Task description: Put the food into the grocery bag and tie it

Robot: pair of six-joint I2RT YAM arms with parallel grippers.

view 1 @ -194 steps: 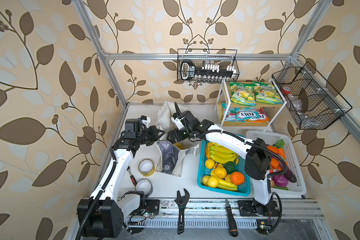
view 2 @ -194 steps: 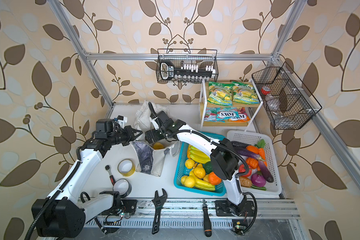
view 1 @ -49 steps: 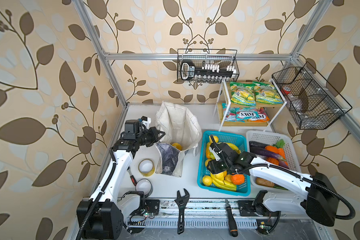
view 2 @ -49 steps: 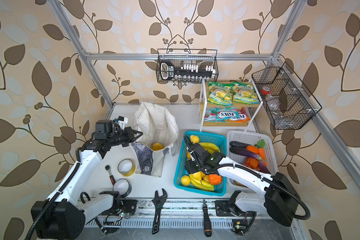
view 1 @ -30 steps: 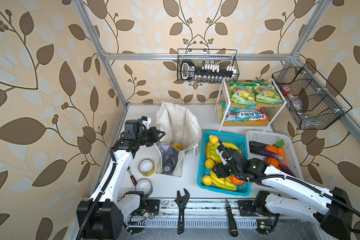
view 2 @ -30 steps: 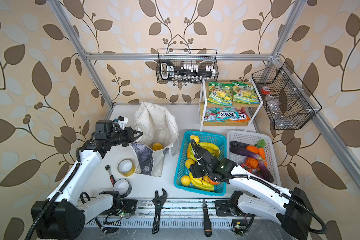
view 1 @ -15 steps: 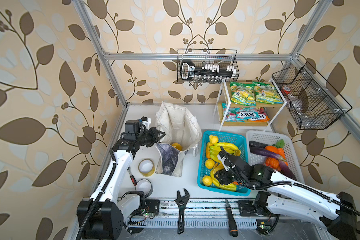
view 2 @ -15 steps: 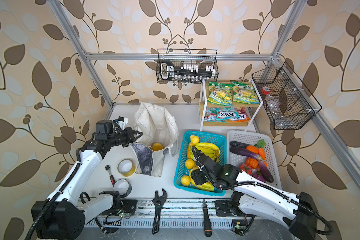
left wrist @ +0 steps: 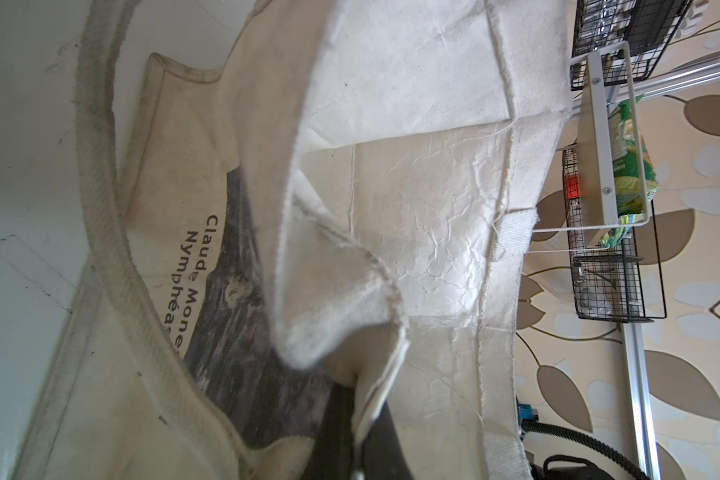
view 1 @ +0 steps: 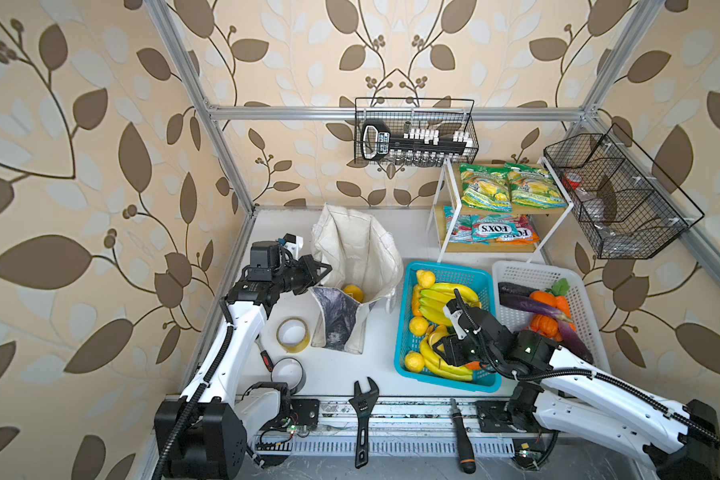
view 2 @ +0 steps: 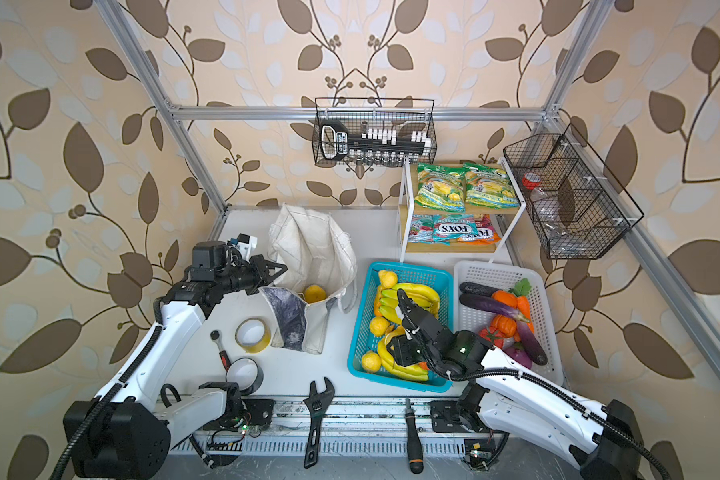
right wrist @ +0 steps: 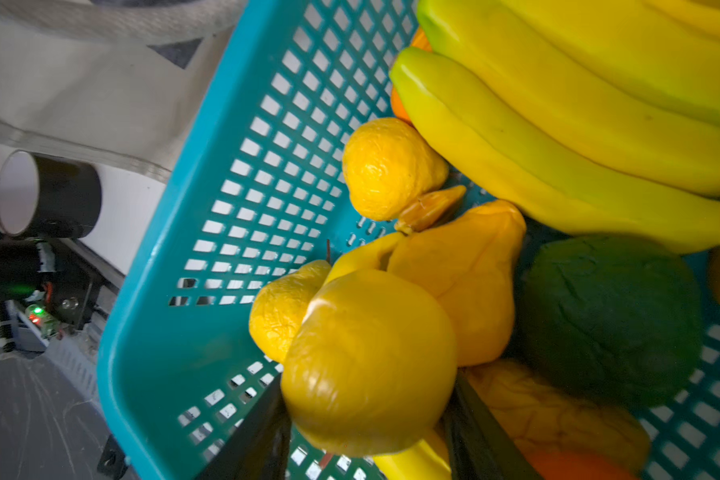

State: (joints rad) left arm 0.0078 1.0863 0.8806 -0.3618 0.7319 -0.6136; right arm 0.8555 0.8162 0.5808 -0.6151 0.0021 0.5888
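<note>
2 tools, 1 grocery bag, 2 green snack pkts, 5 yellow citrus counted.
L tool (view 1: 320, 271) fully closed, pinching rim of grocery bag (view 1: 350, 249): off-white creased fabric, dark grey print panel, upright, mouth open. 1 citrus (view 1: 352, 293) sits inside, just past the tool tips. R tool (right wrist: 368, 390) part-open down in blue basket (view 1: 445, 272), both fingers against sides of 1 yellow citrus (right wrist: 371, 357); 3 more lie loose beside it w/ 2 banana bunches (view 1: 437, 297). Both green snack pkts (view 1: 485, 189) flat on top shelf of rack (view 1: 451, 220), well beyond R tool. White table (view 1: 341, 374), alu frame, leaf-pattern wallpaper walls.
</note>
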